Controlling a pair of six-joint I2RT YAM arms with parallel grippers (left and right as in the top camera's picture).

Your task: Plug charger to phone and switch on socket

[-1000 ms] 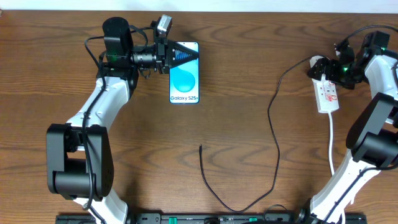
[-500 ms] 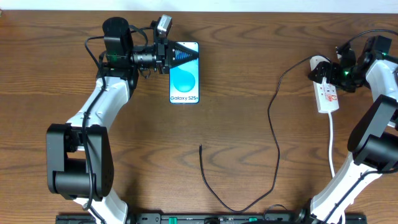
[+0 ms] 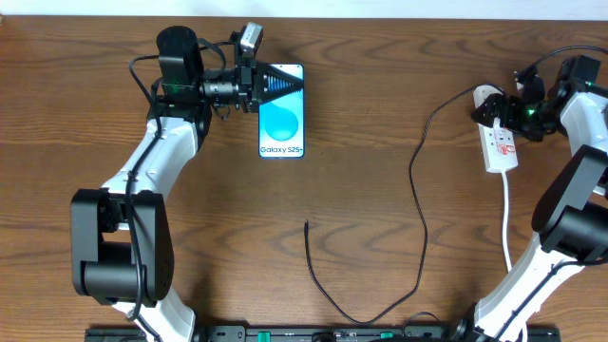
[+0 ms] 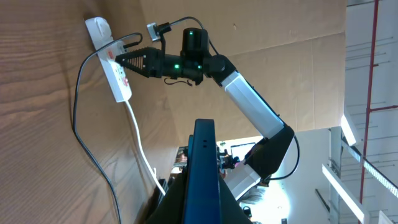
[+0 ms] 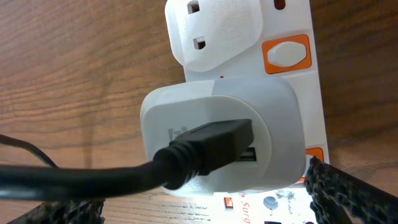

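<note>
Shown across the tabletop (image 3: 380,57): the phone (image 3: 282,112) is held in the air, screen up, at the far left of centre. It is slim, rigid and smooth-faced, and is judged liable to slide when a plug is pushed into its edge, so it wants a steady grip. The charger (image 3: 414,195) is a thin, limp, light black cable. Its free tip (image 3: 306,225) lies bare mid-tabletop, well apart from the phone, and its run loops toward the near edge and up to the socket (image 3: 501,147) at the right. It is best taken just behind the tip, where the moulded end looks stiff enough to aim. The socket is a light white strip that probably shifts under a sideways push; its orange rocker switch (image 5: 286,53) calls for a firm downward press. The left pincer (image 3: 296,85) is closed on the phone's far end, holding it clear of the table. The right pincer (image 3: 496,108) is spread wide and grips nothing, its fingers (image 5: 348,190) flanking the white adapter (image 5: 217,124) that carries the charger's black connector
</note>
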